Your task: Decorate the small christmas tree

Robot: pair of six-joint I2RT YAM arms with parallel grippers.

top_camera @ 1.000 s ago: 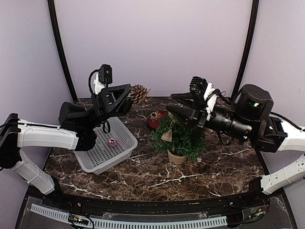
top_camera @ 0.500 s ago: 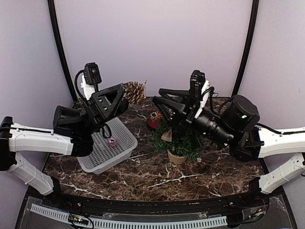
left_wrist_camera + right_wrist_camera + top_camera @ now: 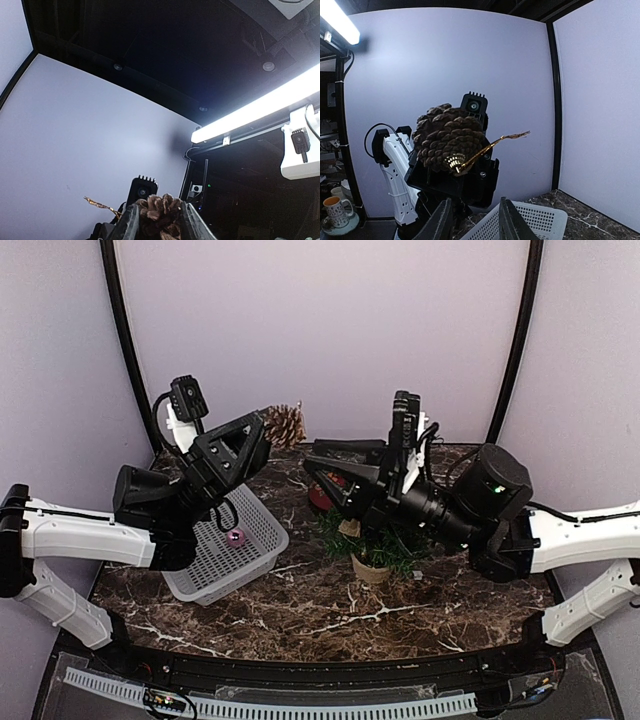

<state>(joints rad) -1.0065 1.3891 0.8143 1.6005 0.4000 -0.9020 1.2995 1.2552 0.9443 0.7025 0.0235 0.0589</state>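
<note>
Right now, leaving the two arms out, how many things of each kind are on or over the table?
small christmas tree: 1
pine cone, held up off the table: 1
white basket: 1
pink bauble in the basket: 1
red plate: 1
beige ornament on the tree: 1
Total: 6

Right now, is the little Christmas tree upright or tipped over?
Upright: the small christmas tree stands in its pot, flat on the table.
</note>
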